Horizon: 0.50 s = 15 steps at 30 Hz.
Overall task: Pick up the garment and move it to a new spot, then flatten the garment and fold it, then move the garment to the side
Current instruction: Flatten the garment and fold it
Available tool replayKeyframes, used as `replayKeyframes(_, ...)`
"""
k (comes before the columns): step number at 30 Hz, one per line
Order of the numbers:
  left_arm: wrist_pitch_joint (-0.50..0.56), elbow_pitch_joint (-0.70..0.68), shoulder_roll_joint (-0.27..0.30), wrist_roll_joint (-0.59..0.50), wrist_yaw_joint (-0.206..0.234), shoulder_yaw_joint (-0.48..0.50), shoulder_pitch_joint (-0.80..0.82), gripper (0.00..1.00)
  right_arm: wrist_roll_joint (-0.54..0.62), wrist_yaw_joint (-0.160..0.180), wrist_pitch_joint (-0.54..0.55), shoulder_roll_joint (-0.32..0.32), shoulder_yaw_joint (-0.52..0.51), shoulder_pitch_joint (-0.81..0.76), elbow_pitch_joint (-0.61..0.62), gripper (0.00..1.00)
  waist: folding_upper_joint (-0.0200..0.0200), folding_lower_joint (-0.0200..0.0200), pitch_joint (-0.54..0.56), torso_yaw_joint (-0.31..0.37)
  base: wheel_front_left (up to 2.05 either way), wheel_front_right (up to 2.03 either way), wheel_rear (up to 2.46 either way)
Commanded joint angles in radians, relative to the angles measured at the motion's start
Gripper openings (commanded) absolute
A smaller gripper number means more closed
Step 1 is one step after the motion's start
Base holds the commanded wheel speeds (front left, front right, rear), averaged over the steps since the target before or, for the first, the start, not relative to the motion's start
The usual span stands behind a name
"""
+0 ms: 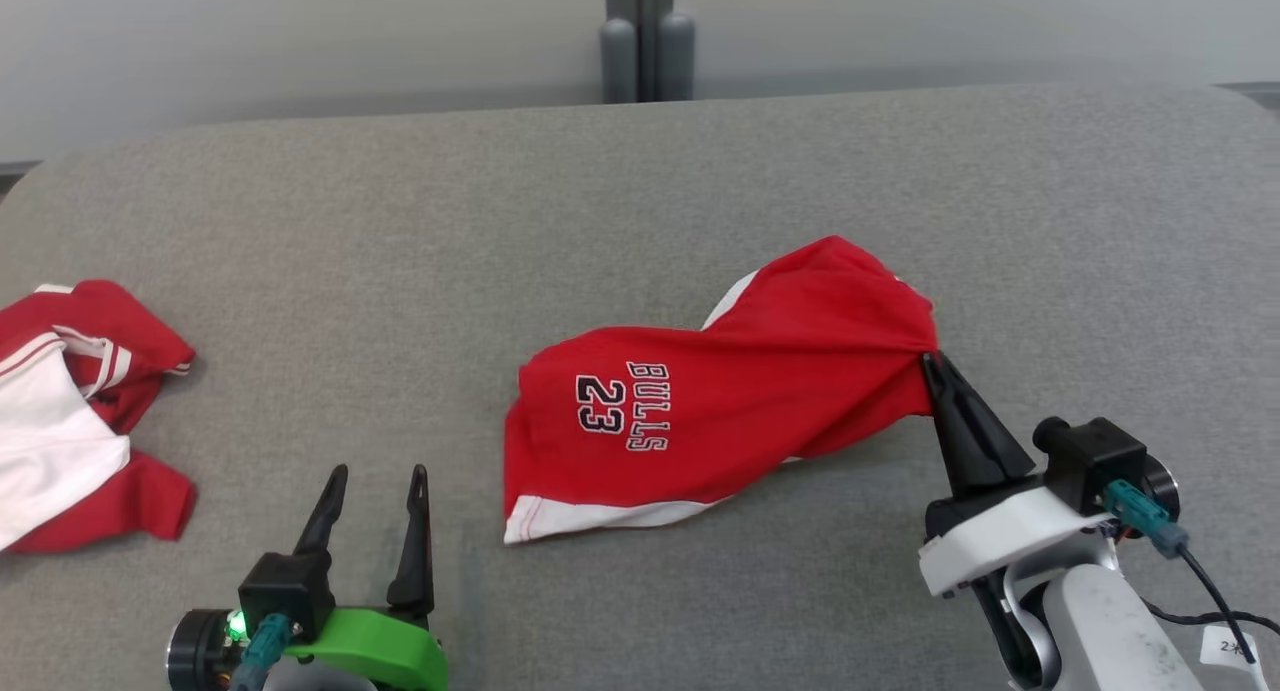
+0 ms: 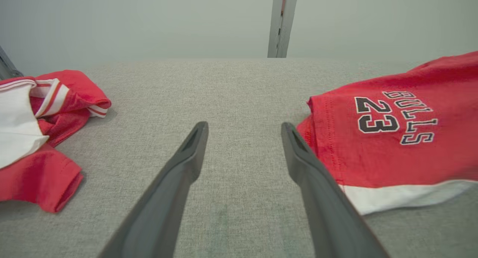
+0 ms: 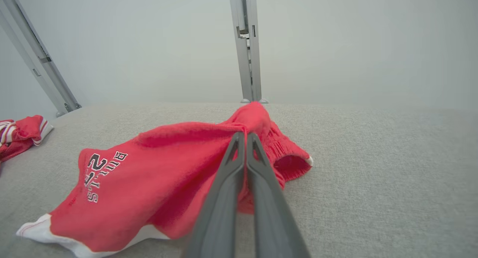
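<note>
Grey fabric covers the desk (image 1: 640, 191), and the red garment (image 1: 720, 421), lying right of its middle, looks light, soft and limp, so the bunched right edge that the right fingers (image 1: 962, 423) grasp seems a good hold, while the left fingers (image 1: 412, 531) stand released.

I see the garment (image 1: 720, 411) lying on the table (image 1: 640, 171), a little right of the middle. My right gripper (image 1: 930, 363) is clamped on its right end, which is raised off the surface. My left gripper (image 1: 379, 476) sits near the front edge, left of the garment and apart from it, fingers spread. A second garment (image 1: 80, 411) lies at the table's far left, and a post (image 1: 648, 41) stands behind the table.
</note>
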<state>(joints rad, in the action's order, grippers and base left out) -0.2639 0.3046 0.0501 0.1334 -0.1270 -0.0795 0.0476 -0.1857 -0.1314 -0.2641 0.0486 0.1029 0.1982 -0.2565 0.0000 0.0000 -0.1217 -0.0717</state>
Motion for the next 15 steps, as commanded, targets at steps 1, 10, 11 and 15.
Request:
replayKeyframes(1, -0.001, 0.003, 0.002, 0.011, 0.002, -0.004, -0.016, 1.00, 0.014, 0.001, 0.000, 0.005, -0.012, -0.022, 0.020, 0.00, 0.0000, 0.0000, 0.053, 0.057, 0.00, 0.00, 0.00)
replayKeyframes(10, -0.001, 0.007, 0.002, 0.021, 0.013, -0.037, -0.038, 1.00, 0.024, 0.001, -0.001, 0.041, -0.039, -0.103, 0.118, 0.00, 0.0000, 0.0000, 0.060, 0.096, 0.00, 0.00, 0.00)
replayKeyframes(11, -0.001, 0.008, 0.002, 0.021, 0.013, -0.039, -0.037, 1.00, 0.024, 0.001, -0.001, 0.043, -0.041, -0.107, 0.126, 0.00, 0.0000, 0.0000, 0.055, 0.095, 0.00, 0.00, 0.00)
replayKeyframes(15, -0.001, 0.008, 0.002, 0.015, 0.009, -0.045, -0.021, 1.00, 0.033, 0.001, -0.001, 0.040, -0.039, -0.091, 0.132, 0.00, 0.0000, 0.0000, 0.025, 0.081, 0.00, 0.00, 0.00)
